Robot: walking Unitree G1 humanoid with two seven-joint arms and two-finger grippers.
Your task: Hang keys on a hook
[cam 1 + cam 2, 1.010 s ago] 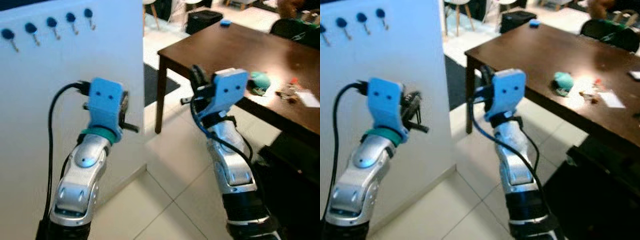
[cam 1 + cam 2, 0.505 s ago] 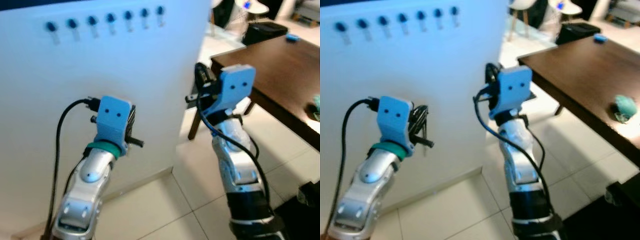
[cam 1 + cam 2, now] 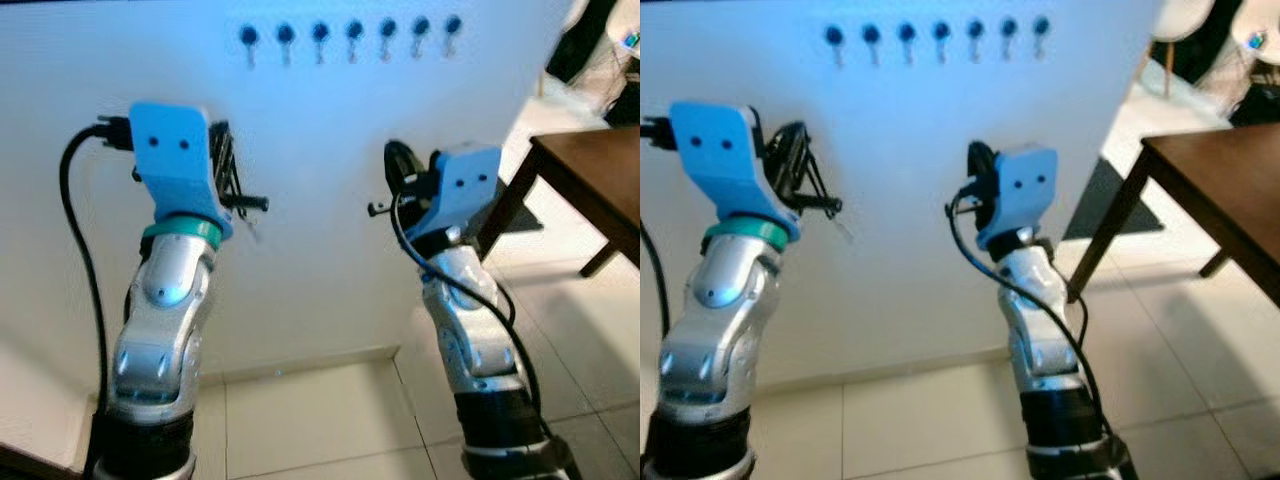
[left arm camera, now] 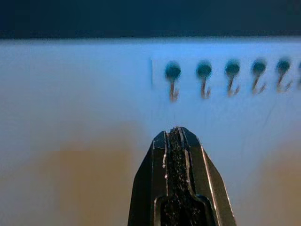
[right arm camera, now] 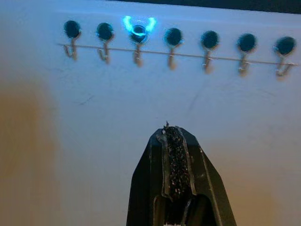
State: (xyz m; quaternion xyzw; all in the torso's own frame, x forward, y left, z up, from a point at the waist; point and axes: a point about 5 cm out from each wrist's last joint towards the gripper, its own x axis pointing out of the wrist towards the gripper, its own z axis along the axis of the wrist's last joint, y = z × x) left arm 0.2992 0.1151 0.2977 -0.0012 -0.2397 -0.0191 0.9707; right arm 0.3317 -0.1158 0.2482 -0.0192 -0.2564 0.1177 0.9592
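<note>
A row of several dark-headed hooks (image 3: pixel 350 31) runs along the white wall (image 3: pixel 330 250) straight ahead, above both arms. My left gripper (image 3: pixel 226 168) is raised at the left, pointing at the wall below the leftmost hooks (image 4: pixel 172 75), its fingers (image 4: pixel 162 160) shut. My right gripper (image 3: pixel 396 172) is held lower and further right, also facing the hooks (image 5: pixel 173 37), with its fingers (image 5: pixel 160 160) pressed shut. No keys can be made out between either pair of fingers. A faint pale sliver (image 3: pixel 845 232) shows under the left gripper, too blurred to identify.
A dark wooden table (image 3: pixel 595 175) stands at the right, past the wall's end, with a white chair (image 3: pixel 1185 20) behind it. Pale floor tiles (image 3: pixel 320 420) run from my feet to the skirting.
The camera has swung left, so the hook wall now faces me and the table sits at the right edge. My left arm has risen above the right one.
</note>
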